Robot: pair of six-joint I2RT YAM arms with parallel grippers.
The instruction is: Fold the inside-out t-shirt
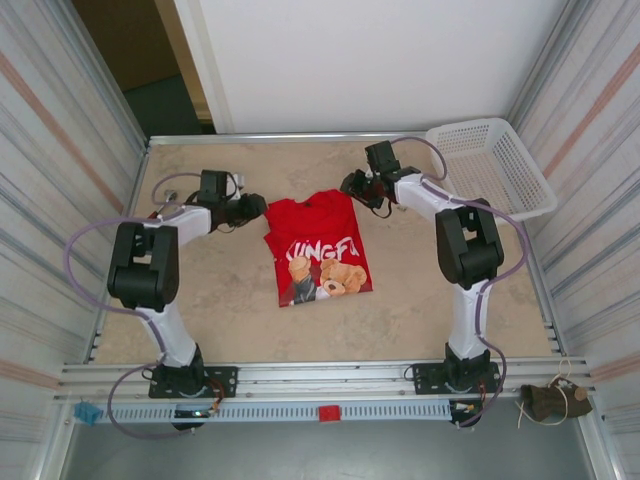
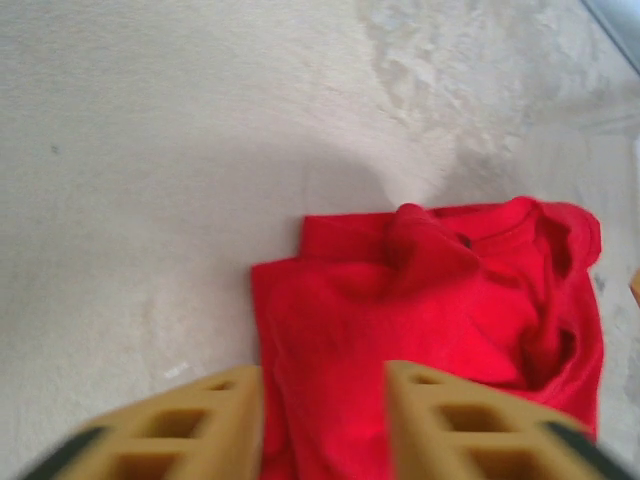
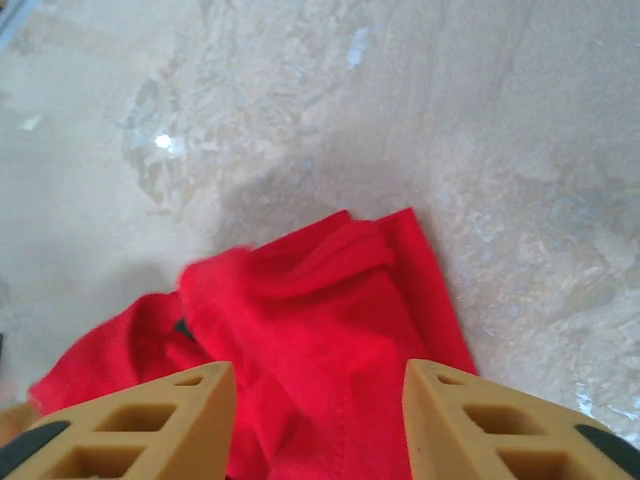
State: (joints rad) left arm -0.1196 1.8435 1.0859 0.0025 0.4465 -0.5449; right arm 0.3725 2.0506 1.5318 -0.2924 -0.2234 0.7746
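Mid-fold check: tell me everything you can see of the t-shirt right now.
The t-shirt is bright red soft cloth, folded into a rough rectangle flat on the table, print up: pale lettering above a teddy-bear graphic. Its far edge is rumpled, with the collar bunched there. The left gripper and right gripper, both open, sit at its far corners; contact cannot be told.

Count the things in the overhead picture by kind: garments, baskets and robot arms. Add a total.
Garments: 1, the bright red cloth t-shirt with a pale bear print
Baskets: 1, the white plastic mesh basket
Robot arms: 2, the black-and-white left arm and right arm
Total: 4
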